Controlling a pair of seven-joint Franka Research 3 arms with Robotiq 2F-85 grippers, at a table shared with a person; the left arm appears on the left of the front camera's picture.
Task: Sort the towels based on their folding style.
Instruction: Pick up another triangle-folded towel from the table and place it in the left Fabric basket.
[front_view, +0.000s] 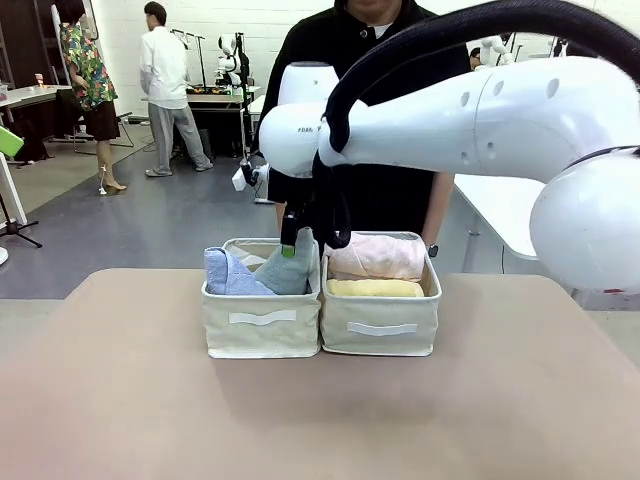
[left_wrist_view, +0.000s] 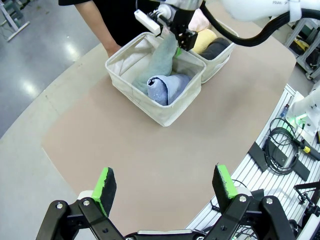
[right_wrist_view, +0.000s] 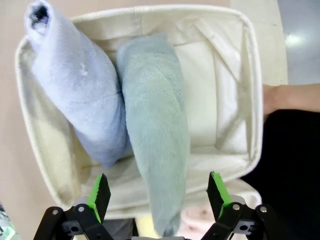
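Note:
Two cream baskets stand side by side mid-table. The left basket (front_view: 260, 325) holds a light blue cone towel (front_view: 225, 272) (right_wrist_view: 80, 85) and a blue-grey cone towel (front_view: 288, 270) (right_wrist_view: 155, 125) leaning against it. In the right basket (front_view: 380, 325) a pink roll (front_view: 378, 256) lies above a yellow roll (front_view: 375, 288), with a dark grey roll (left_wrist_view: 217, 47) beside them. My right gripper (front_view: 297, 243) (right_wrist_view: 158, 192) hangs over the left basket, open, its green pads standing clear on either side of the blue-grey towel's near end. My left gripper (left_wrist_view: 165, 182) is open and empty, high above the table's near side.
A person in black stands right behind the baskets, one hand (right_wrist_view: 280, 97) at the left basket's far rim. The right arm (front_view: 480, 120) spans the scene from the right. Bare brown table (front_view: 320, 420) lies in front of the baskets. Cables lie beyond the table edge (left_wrist_view: 280, 150).

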